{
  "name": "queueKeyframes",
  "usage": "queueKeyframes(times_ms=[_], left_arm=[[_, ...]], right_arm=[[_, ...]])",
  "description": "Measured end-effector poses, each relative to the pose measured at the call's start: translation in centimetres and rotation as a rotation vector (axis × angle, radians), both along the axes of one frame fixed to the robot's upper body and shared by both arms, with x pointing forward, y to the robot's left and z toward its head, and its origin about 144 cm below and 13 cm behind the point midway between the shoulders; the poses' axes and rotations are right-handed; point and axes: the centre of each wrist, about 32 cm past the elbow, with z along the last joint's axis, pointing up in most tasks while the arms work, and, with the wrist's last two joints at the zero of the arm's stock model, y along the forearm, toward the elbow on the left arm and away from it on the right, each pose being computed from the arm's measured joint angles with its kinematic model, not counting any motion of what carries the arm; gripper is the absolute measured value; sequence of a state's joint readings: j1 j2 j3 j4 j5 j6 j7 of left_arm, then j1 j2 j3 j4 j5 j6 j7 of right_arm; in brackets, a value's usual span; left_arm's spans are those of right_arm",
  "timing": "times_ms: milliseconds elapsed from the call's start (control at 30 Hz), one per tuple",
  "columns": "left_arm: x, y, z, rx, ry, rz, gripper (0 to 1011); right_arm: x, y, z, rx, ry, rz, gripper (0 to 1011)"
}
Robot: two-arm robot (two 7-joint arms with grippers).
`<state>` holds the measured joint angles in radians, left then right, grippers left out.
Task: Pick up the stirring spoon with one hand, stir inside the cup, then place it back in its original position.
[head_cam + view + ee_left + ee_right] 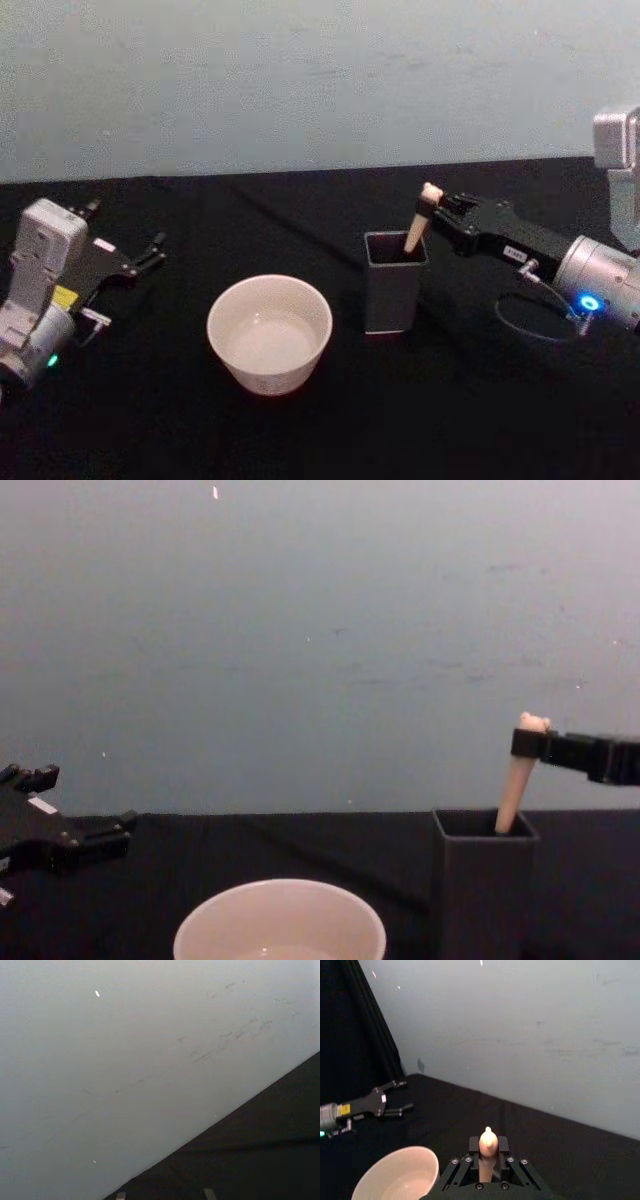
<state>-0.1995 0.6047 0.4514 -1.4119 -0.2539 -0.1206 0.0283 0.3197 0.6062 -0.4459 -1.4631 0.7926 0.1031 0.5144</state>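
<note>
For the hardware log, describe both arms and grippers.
The left gripper has slim black fingers on a silver-grey wrist with a yellow label and green light. The right gripper is black with a white label, silver cylindrical wrist, blue light ring and a thin looping black cable.

Head camera sat high and faced forward and down over the black table [470, 420] to the wall [300, 80]. Chest camera sat low and looked level across the table. Both caught the cup [269, 333] and holder [394, 285]. Right wrist camera rode close behind the right gripper [488, 1155] and stirring spoon [488, 1141]. It shared the cup and left gripper [406, 1095] with the head view. Left wrist camera faced the wall, tilted.
</note>
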Motion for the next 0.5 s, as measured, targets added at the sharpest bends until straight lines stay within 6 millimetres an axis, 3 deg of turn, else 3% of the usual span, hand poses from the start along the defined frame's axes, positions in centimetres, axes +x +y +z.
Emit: queueKeyframes(times_ms=[500], left_arm=[[0.0, 0.0, 0.0, 0.0, 0.0, 0.0, 1001]], right_arm=[[0.4, 0.6, -1.4, -0.042, 0.043, 0.012, 214]])
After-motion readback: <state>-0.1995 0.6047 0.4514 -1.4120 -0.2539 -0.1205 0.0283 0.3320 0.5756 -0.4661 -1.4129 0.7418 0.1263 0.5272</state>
